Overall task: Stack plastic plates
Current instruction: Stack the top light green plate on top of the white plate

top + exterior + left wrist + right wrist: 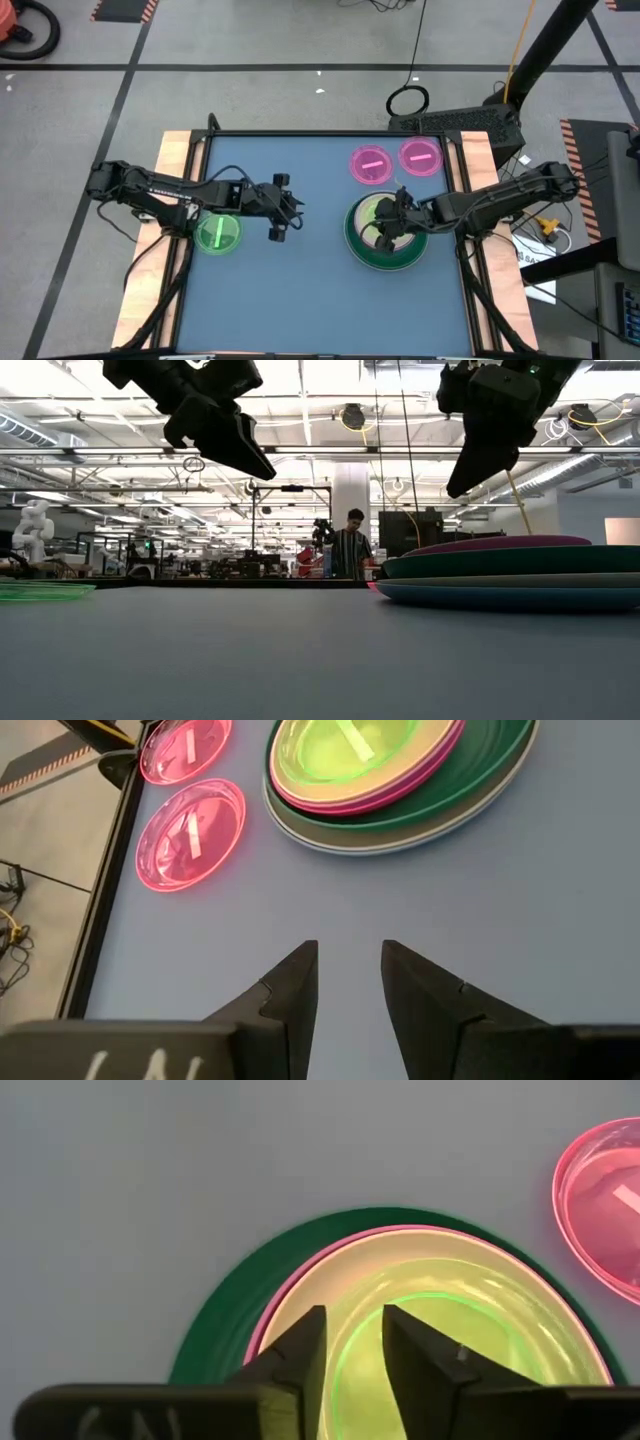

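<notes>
Three small plates remain loose on the tabletop [300, 290]: two pink plates [371, 165] at the far edge and one green plate [218, 233] at the left side, under the left arm. The stack [385, 245] sits right of centre, blue at the base, a small green plate [440, 1340] on top. Your right gripper [390, 222] hovers just over it, fingers nearly together, holding nothing. Your left gripper [283, 210] hangs mid-table, fingers narrowly parted, empty. Likely next: fetch a loose small plate. Take it by the rim, lift level, centre it before letting go.
</notes>
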`<action>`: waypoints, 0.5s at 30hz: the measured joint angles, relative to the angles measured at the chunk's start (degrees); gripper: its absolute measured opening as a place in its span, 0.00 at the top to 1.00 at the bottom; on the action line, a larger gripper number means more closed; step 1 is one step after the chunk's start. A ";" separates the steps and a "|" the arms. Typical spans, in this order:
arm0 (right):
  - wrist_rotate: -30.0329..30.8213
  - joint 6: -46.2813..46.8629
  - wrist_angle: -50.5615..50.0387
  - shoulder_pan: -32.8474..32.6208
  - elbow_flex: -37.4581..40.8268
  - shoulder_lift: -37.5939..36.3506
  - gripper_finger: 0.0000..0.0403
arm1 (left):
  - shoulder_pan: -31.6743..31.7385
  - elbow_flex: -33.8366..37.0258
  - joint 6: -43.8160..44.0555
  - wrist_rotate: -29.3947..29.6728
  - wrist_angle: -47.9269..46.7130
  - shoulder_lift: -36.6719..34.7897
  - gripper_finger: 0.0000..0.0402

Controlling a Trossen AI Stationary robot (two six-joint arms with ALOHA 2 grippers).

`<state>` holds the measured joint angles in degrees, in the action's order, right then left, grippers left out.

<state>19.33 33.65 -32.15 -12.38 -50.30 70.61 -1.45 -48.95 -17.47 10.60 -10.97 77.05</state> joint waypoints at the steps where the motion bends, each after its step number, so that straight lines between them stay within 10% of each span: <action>1: -0.02 0.00 0.03 0.00 0.00 0.00 0.75 | 0.00 0.00 0.00 -0.02 0.01 -0.01 0.70; 15: 3.34 7.70 -4.42 8.00 0.04 6.85 0.97 | 0.00 0.00 -0.23 -0.08 0.02 -0.01 0.70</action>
<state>22.67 41.35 -36.57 -4.38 -50.26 77.46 -1.45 -48.95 -17.71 10.52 -10.95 77.03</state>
